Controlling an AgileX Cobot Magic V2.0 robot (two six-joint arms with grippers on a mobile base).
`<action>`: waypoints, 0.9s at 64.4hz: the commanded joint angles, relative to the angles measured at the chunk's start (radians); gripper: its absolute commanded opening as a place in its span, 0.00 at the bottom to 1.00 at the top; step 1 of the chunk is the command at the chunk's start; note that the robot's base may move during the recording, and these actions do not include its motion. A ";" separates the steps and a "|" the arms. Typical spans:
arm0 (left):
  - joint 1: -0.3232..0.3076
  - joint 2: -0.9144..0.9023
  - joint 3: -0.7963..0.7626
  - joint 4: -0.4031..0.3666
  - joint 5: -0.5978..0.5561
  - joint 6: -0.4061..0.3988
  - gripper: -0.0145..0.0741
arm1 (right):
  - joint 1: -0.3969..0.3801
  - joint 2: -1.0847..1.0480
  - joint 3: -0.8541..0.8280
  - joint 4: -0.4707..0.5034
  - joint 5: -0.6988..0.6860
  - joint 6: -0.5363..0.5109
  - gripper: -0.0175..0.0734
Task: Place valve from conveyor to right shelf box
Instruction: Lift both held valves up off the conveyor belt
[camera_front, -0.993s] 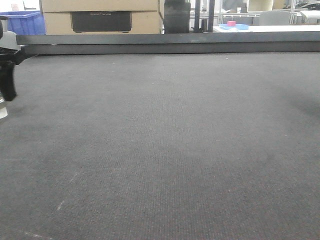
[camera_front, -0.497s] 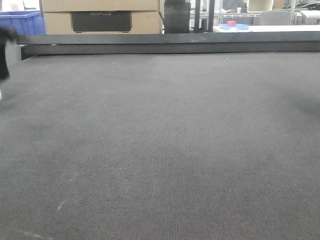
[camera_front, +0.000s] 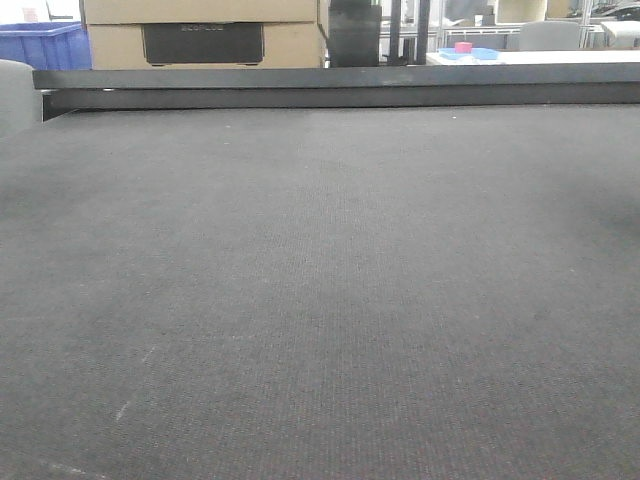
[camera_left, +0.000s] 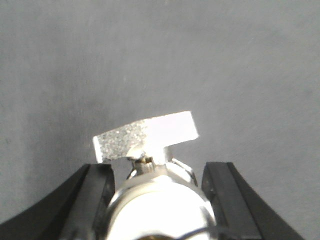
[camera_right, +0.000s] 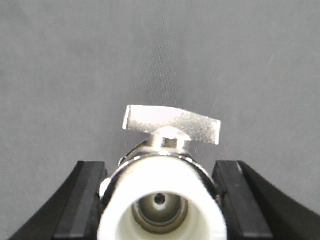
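Gripping a valve, the left gripper (camera_left: 157, 180) has its two black, curved fingers (camera_left: 92, 192) drawn in narrow against a rounded, bright-metal body. This left-hand valve (camera_left: 145, 132) carries a flat, slab-shaped lever handle on a short stem. The handle is grainy and matt at its near end, and it tilts up toward the right.

The right gripper (camera_right: 160, 192) is likewise clamped, with black fingers (camera_right: 82, 200) flanking the right-hand valve (camera_right: 170, 124). That valve shows a smooth white collar with a round bore facing the camera. Behind the collar are a polished chrome neck and a thin, flat lever set slightly askew.

Behind both valves lies the conveyor (camera_front: 320, 300), a wide belt of dark grey, woven-textured matting. Whether either valve touches the matting cannot be told.

In the front view a straight black metal rail (camera_front: 340, 85) runs along the belt's far edge. Beyond it stand square cardboard boxes (camera_front: 200, 25) and a blue plastic crate (camera_front: 45, 45).
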 joint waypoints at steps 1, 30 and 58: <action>-0.009 -0.065 -0.012 -0.025 -0.056 -0.018 0.04 | -0.003 -0.035 -0.035 0.001 -0.069 0.001 0.02; -0.009 -0.133 -0.011 -0.025 -0.080 -0.030 0.04 | -0.003 -0.037 -0.112 0.020 -0.070 0.001 0.02; -0.009 -0.133 -0.011 -0.018 -0.088 -0.030 0.04 | -0.003 -0.037 -0.112 0.020 -0.088 0.001 0.01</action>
